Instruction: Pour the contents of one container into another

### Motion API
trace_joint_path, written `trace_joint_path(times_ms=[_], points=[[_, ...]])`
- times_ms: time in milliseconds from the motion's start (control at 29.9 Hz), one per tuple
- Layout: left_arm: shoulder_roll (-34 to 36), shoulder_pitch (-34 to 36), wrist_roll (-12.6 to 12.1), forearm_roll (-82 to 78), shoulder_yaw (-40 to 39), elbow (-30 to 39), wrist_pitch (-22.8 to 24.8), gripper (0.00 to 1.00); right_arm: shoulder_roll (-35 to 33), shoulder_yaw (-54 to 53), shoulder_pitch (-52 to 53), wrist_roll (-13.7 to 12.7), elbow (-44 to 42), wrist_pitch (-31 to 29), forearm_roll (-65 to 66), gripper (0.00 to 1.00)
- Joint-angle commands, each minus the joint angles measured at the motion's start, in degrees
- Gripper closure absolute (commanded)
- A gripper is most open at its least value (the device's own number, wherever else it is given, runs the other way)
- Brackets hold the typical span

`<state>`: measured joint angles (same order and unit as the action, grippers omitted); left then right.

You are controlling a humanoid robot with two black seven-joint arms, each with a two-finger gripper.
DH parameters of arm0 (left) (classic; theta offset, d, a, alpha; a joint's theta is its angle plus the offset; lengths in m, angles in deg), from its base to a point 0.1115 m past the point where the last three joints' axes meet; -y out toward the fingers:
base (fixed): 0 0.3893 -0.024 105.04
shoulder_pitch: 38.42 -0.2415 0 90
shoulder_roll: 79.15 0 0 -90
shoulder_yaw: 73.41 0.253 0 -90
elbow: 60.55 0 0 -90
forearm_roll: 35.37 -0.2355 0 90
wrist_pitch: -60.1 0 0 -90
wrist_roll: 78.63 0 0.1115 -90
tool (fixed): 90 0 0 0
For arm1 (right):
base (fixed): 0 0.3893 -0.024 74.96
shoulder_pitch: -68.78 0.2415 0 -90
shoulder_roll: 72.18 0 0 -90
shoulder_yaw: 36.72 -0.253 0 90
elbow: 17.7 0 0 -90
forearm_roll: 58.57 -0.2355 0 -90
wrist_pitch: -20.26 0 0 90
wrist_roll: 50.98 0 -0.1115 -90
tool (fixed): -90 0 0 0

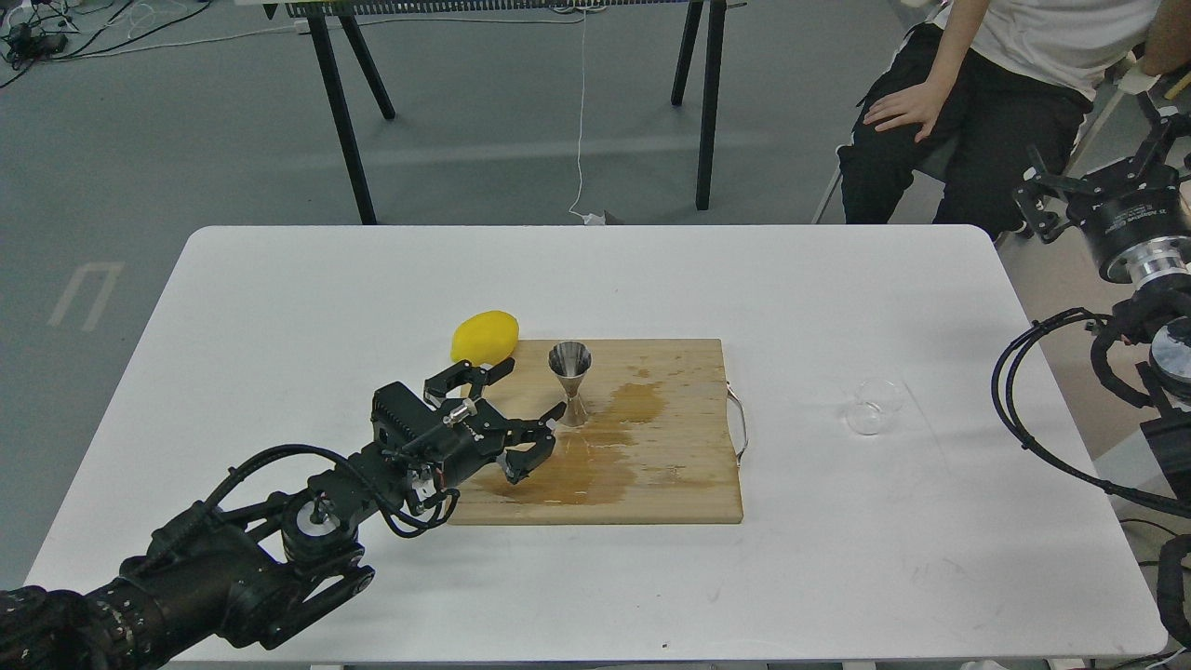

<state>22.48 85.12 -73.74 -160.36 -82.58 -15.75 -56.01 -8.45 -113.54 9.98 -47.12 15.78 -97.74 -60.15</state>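
Left gripper (526,423), fingers apart, sits mid-frame just left of the jigger (569,381). The glass cup (875,407) lies well right, nearer the right gripper (1047,200), which is open and empty.

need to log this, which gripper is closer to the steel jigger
Left. The left gripper is open just left of the jigger on the cutting board; the right gripper is far off, beyond the table's right edge.
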Motion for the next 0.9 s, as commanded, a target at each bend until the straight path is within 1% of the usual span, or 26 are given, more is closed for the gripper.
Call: trace_joint_path(times_ms=[0, 167, 368, 435, 535, 669, 769, 869], points=[[3.0, -0.9, 0.0, 0.0, -1.5, 3.0, -0.1, 0.14, 0.0, 0.0, 0.0, 0.0, 0.0, 0.0, 0.0, 0.00], [8.7, -0.9, 0.2, 0.0, -4.9, 7.1, -1.6, 0.13, -0.3, 0.0, 0.0, -0.1, 0.0, 0.0, 0.0, 0.00], [16.1, -0.7, 0.4, 0.0, -12.4, 13.3, -1.8, 0.13, -2.3, 0.4, -0.3, -0.2, -0.5, 0.0, 0.0, 0.00], [19.2, -0.6, 1.2, 0.2, -13.9, 15.6, -1.8, 0.13, -2.7, 0.3, -0.8, -0.2, -0.5, 0.0, 0.0, 0.00], [21.8, -0.7, 3.2, 12.0, -16.0, 17.4, -1.9, 0.13, -3.5, 0.4, -1.1, -0.6, -0.2, 0.0, -0.1, 0.00], [21.6, -0.4, 3.8, 30.0, -19.3, 17.9, -1.7, 0.13, -3.6, 0.0, -4.0, -1.7, 2.2, 0.0, -2.0, 0.00], [21.0, 0.1, 3.7, 43.9, -22.1, 18.0, -0.8, 0.13, -4.7, -0.6, -10.6, -4.1, 10.3, 0.0, -10.2, 0.00], [18.3, 1.3, 3.8, 56.2, -25.4, 18.0, 1.4, 0.13, -6.2, -2.0, -15.9, -4.5, 18.3, 1.1, -15.9, 0.00]])
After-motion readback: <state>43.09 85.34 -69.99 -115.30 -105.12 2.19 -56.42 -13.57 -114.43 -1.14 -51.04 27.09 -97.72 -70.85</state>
